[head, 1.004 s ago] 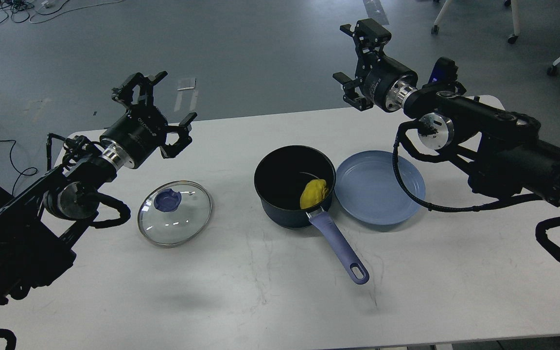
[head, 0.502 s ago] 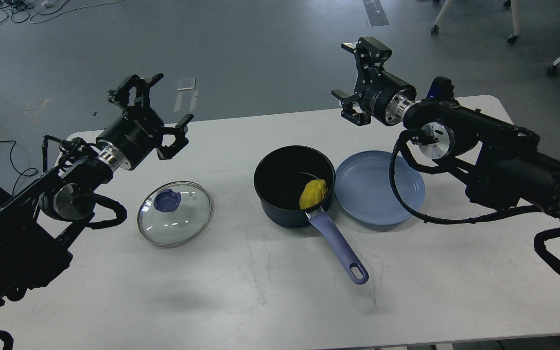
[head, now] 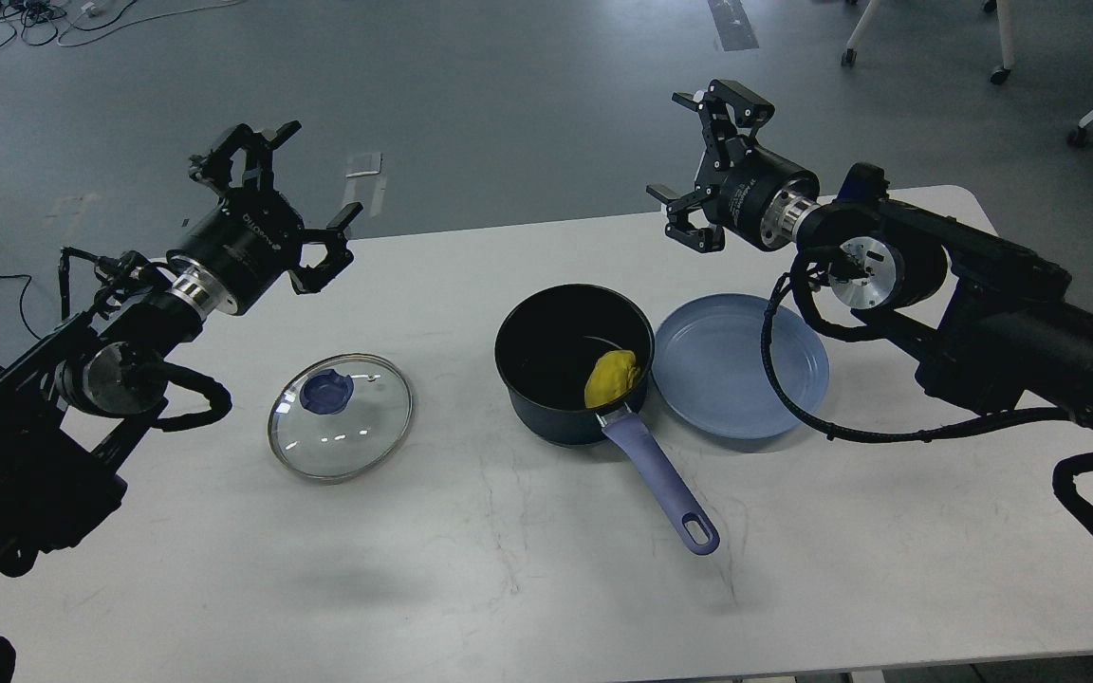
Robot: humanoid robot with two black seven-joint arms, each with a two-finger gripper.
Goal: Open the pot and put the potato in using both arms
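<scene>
The dark navy pot (head: 573, 364) stands open in the middle of the table, its lavender-blue handle (head: 662, 484) pointing toward the front right. The yellow potato (head: 611, 377) lies inside the pot, against the near right wall. The glass lid (head: 341, 416) with its blue knob lies flat on the table to the pot's left. My left gripper (head: 267, 194) is open and empty, raised above the table's far left, behind the lid. My right gripper (head: 700, 159) is open and empty, raised behind the pot and the plate.
A flat light-blue plate (head: 742, 364) lies touching the pot's right side, under my right arm's cable. The white table (head: 509, 569) has its far edge just behind the grippers. Chair legs and cables are on the floor beyond.
My left gripper has drawn back to the left and slightly up, away from the lid. My right gripper has come down and slightly right. Pot, potato, lid and plate have not moved.
</scene>
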